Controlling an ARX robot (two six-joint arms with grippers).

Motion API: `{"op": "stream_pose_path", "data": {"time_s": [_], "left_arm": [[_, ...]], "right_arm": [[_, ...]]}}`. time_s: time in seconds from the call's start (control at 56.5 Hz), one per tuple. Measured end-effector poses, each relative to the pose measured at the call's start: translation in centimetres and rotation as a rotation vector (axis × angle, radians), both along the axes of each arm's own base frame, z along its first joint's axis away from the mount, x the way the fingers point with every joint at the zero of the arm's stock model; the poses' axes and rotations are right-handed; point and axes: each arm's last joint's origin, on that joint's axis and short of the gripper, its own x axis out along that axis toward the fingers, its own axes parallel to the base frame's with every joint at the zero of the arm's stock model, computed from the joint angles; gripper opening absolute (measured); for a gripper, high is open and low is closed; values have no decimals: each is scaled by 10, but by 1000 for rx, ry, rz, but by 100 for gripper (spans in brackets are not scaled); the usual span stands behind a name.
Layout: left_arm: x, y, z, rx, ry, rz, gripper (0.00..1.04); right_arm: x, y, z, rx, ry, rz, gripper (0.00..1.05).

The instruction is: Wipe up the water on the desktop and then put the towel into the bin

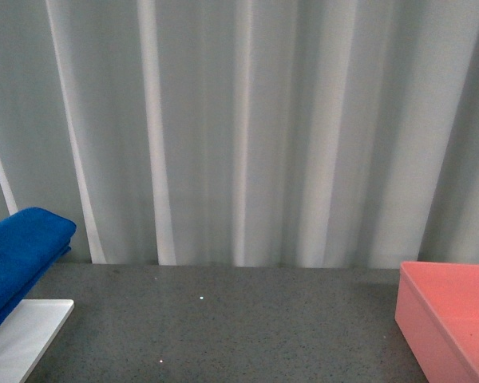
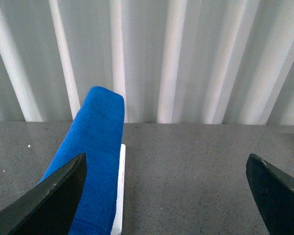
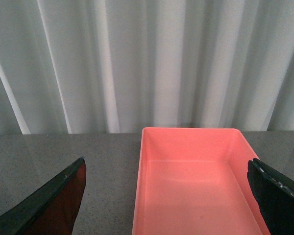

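Left claw [image 2: 165, 160] is hanging wide open, gripping nothing; towel [image 2: 95, 142] is lying draped over a white stand [image 2: 120, 196] on the table [image 2: 206, 147], just ahead of one finger. Right claw [image 3: 166, 161] is gaping empty too, bin [image 3: 191, 147] sitting straight ahead.

Backdrop: a pale grey-white curtain [image 1: 263, 128] spans the whole far side, left to right, hanging in vertical folds. Fold ridges catch soft, even light; hollows between show grey shadow.
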Motion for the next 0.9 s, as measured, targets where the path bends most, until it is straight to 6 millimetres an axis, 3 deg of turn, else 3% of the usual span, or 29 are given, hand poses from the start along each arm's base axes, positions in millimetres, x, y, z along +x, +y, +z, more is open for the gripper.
{"op": "stream_pose_path", "data": {"time_s": [0.903], "left_arm": [[0, 0, 0, 0, 0, 0, 98]], "right_arm": [[0, 0, 0, 0, 0, 0, 98]]}}
